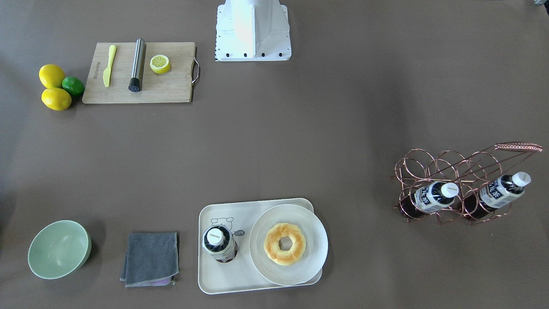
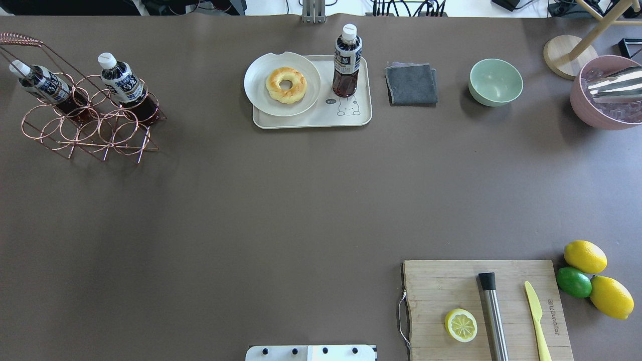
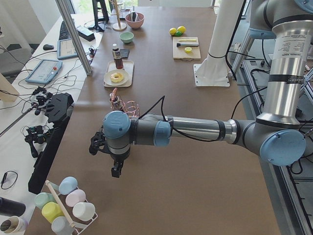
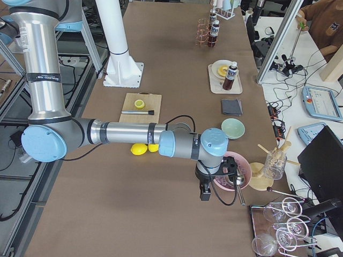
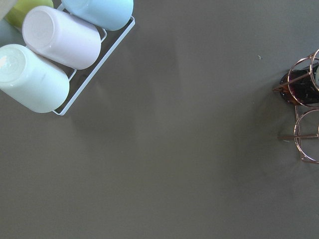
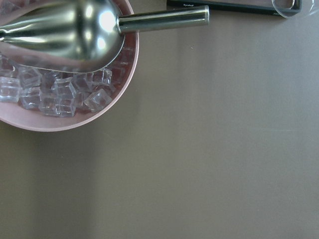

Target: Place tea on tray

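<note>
The left gripper (image 3: 116, 170) shows only in the view from the table's left end. It hangs pointing down over bare table (image 5: 174, 149), and from there I cannot tell how far its jaws are apart or whether anything is between them. The right gripper (image 4: 205, 191) shows only in the view from the right end. It also points down, near a pink bowl (image 2: 584, 113) at about its 2 o'clock, and its opening cannot be read either.

The tea (image 2: 347, 60) stands upright on the tray (image 2: 311, 120), free of both grippers. In the overhead view it is at 3 o'clock from a white plate (image 2: 258, 82) carrying a doughnut (image 2: 296, 90), with the bear drawing (image 2: 348, 106) at the bottle's 6 o'clock. The plate overhangs the tray's rim at 9 o'clock.

Well off at 9 o'clock from the tray, a copper wire rack (image 2: 88, 118) holds two alike bottles (image 2: 123, 82), both leaning. At the tray's 3 o'clock lie a grey cloth (image 2: 411, 83) and then a green bowl (image 2: 495, 81).

The overhead and front views give this layout but catch only the robot's base. The left wrist view adds pastel cups (image 5: 60, 37) at 10 o'clock and the rack's edge at 3 o'clock. The right wrist view shows ice cubes (image 6: 50, 94) and a steel scoop (image 6: 65, 35) in the pink bowl at 10 o'clock.
</note>
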